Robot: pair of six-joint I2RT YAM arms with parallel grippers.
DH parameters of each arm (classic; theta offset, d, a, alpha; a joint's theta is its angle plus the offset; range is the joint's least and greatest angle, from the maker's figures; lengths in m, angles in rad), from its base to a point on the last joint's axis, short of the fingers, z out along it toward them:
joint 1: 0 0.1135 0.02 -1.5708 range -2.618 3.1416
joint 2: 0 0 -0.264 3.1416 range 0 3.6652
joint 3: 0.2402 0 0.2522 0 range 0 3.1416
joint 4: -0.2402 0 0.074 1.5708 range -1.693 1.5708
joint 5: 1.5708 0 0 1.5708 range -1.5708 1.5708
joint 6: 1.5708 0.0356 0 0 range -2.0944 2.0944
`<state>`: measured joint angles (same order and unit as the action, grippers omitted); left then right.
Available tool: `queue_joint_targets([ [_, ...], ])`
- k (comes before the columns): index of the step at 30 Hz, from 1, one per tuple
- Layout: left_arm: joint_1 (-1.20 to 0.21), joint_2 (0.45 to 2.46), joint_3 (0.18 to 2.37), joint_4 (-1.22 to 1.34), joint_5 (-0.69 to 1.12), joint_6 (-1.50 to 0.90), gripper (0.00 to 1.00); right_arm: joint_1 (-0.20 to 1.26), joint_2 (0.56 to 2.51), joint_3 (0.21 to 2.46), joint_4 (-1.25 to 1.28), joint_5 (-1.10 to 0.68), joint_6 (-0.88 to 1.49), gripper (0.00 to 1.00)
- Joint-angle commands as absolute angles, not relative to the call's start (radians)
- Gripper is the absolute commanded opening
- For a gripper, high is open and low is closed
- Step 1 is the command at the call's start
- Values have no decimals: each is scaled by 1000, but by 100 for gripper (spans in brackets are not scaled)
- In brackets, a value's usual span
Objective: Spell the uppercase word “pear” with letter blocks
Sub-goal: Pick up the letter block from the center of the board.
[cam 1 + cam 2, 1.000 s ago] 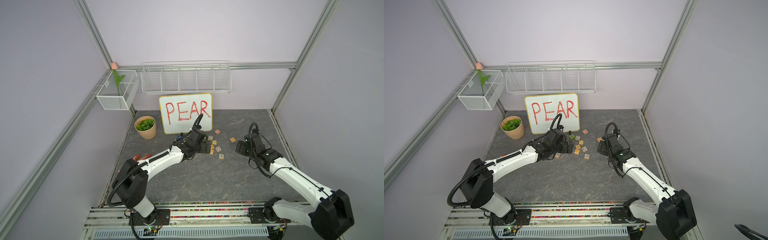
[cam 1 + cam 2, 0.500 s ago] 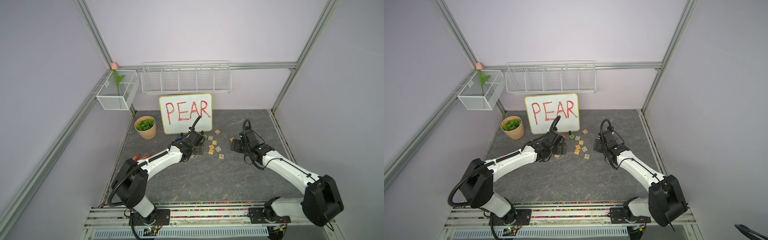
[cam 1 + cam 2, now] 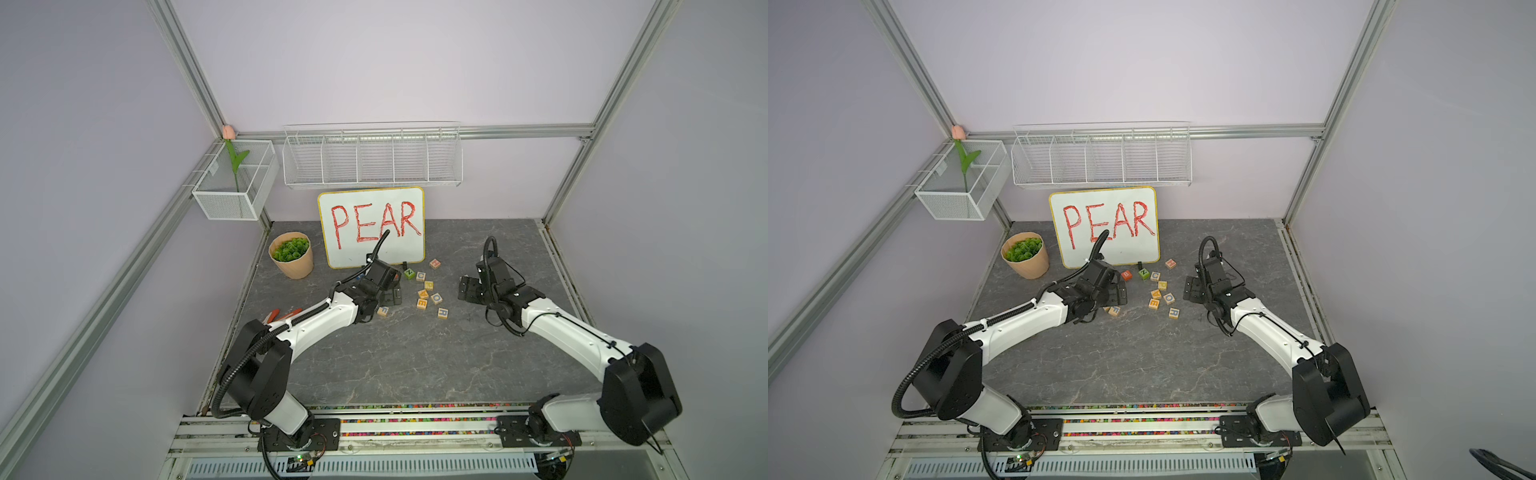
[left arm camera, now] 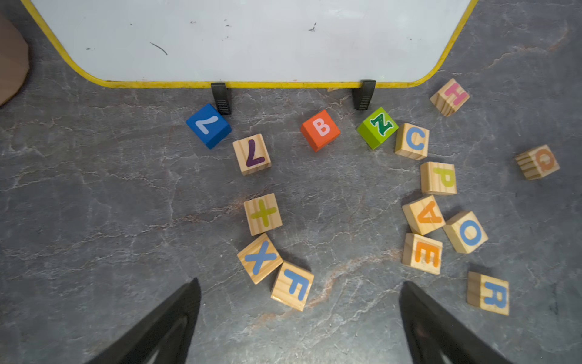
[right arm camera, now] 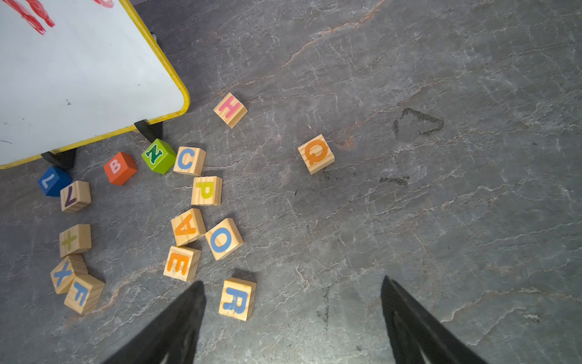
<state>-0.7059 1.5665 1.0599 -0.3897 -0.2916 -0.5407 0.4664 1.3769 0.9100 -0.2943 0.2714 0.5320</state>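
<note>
Four pale-wood letter blocks lie loose right of centre: yellow P [image 4: 438, 178] [image 5: 206, 191], orange A [image 4: 423, 215] [image 5: 188, 227], orange E [image 4: 422, 253] [image 5: 182, 263] and blue R [image 4: 488, 293] [image 5: 237, 299]. Both top views show them as a small cluster, with P [image 3: 428, 285] farthest back and R [image 3: 1174, 313] nearest. My left gripper [image 4: 300, 283] [image 3: 390, 297] hovers open to their left, over the F and X blocks. To their right my right gripper [image 5: 293, 281] [image 3: 467, 289] is open and empty, and R lies just beyond one fingertip.
A whiteboard [image 3: 374, 228] reading PEAR stands behind the blocks. Around them are a blue L [image 4: 208, 125], red B [image 4: 320, 130], green N [image 4: 377, 127], C [image 4: 412, 141], O [image 4: 466, 232], H [image 5: 230, 109], Q [image 5: 316, 153], X [image 4: 259, 258] and F [image 4: 293, 286]. A plant pot [image 3: 291, 254] sits back left.
The right gripper has moved left, closer to the block cluster. The left gripper has drawn back a little to the left. Both stay open.
</note>
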Motion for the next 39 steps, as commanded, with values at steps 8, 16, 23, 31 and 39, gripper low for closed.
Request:
queue_joint_targets([
  [8, -704, 1595, 1074, -314, -196, -491, 99, 463, 1396, 929, -276, 268, 517, 89],
  [16, -718, 1748, 1229, -302, -155, -444, 98, 464, 1373, 923, -297, 298, 514, 89],
  [23, -795, 1955, 1482, -453, -204, -447, 95, 463, 1338, 909, -329, 346, 508, 89],
  [31, -822, 2112, 1656, -510, -188, -512, 90, 463, 1302, 885, -350, 375, 508, 89],
  [39, -849, 2227, 1803, -583, -249, -501, 83, 461, 1273, 851, -367, 389, 511, 89],
])
